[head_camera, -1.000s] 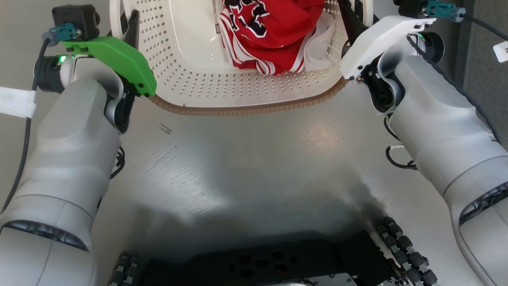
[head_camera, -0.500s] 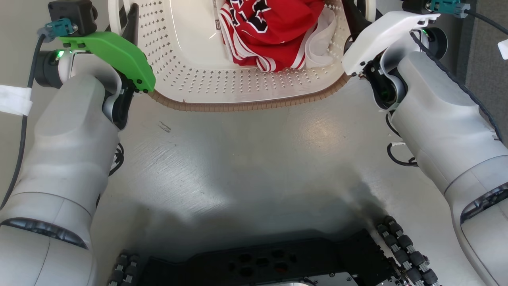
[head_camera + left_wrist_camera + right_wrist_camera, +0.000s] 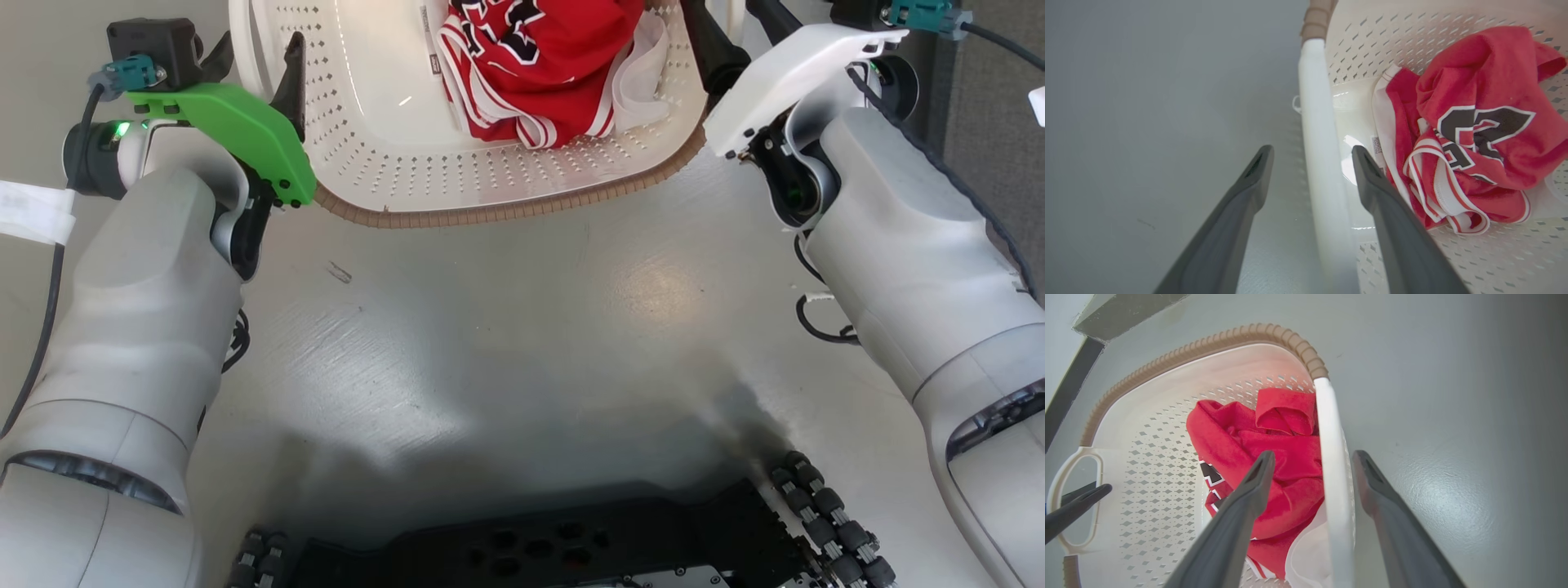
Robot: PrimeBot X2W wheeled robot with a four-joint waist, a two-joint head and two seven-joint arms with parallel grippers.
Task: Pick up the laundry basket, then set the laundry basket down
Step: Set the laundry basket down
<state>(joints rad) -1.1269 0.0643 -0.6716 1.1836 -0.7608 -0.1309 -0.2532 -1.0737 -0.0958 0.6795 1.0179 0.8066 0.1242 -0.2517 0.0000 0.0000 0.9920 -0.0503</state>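
While the laundry basket [image 3: 457,184] rests on the floor [image 3: 522,327], released jaws straddle its two side handles [image 3: 1323,163] (the left arm [image 3: 147,286] at one, the right arm [image 3: 898,245] opposite), both equally near.

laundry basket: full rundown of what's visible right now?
The laundry basket is cream perforated plastic, rounded-rectangular, with a brown woven-look rim and white side handles. It is upright on the grey floor, holding a crumpled red jersey. The open left gripper and right gripper each straddle a handle without clamping it.
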